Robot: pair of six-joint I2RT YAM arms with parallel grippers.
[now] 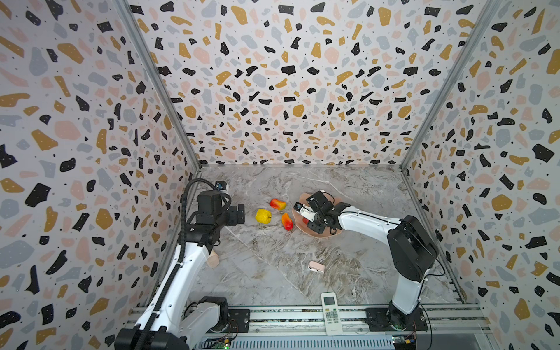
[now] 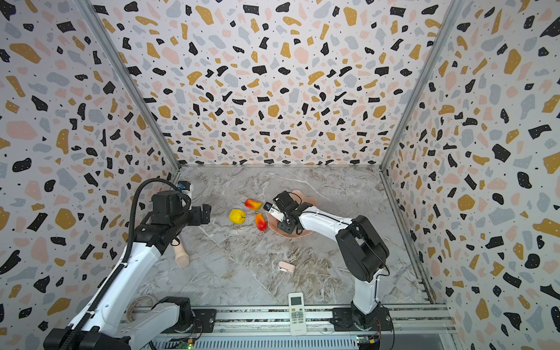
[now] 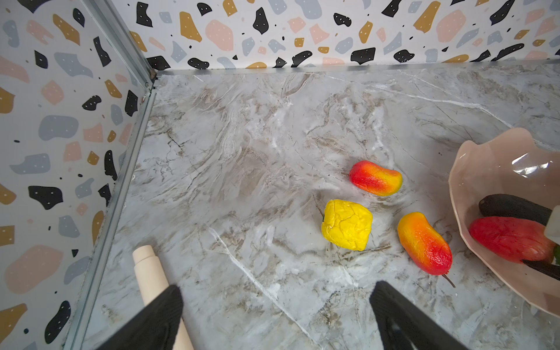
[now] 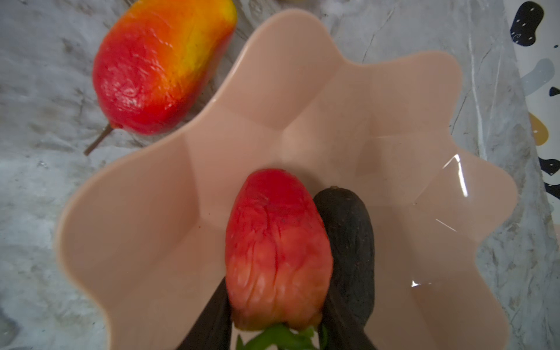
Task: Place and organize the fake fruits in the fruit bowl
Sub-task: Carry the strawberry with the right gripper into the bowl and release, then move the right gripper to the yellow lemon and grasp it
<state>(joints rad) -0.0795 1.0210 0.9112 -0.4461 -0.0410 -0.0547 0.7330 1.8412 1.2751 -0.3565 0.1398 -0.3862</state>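
Observation:
The pale-pink scalloped fruit bowl [image 1: 326,235] [image 2: 304,234] [image 4: 181,197] sits right of centre. Inside it my right gripper [image 4: 277,321] [image 1: 306,220] is shut on the red strawberry [image 4: 277,242] [image 3: 509,239], its green leaves between the fingers. A blackish avocado [image 4: 348,236] [image 3: 512,207] lies against the strawberry in the bowl. Left of the bowl, on the marble, lie two mangoes [image 1: 277,204] [image 1: 287,221] [image 3: 375,178] [image 3: 424,242] and a bumpy yellow fruit [image 1: 263,216] [image 3: 347,224]. My left gripper [image 1: 241,213] [image 3: 275,315] hangs open and empty, left of these fruits.
A white remote [image 1: 331,312] lies on the front rail and a small pink-white gadget [image 1: 316,266] on the near marble. Under the left arm lies a wooden cylinder [image 1: 213,259] [image 3: 150,272]. Patterned walls close in the left, back and right sides.

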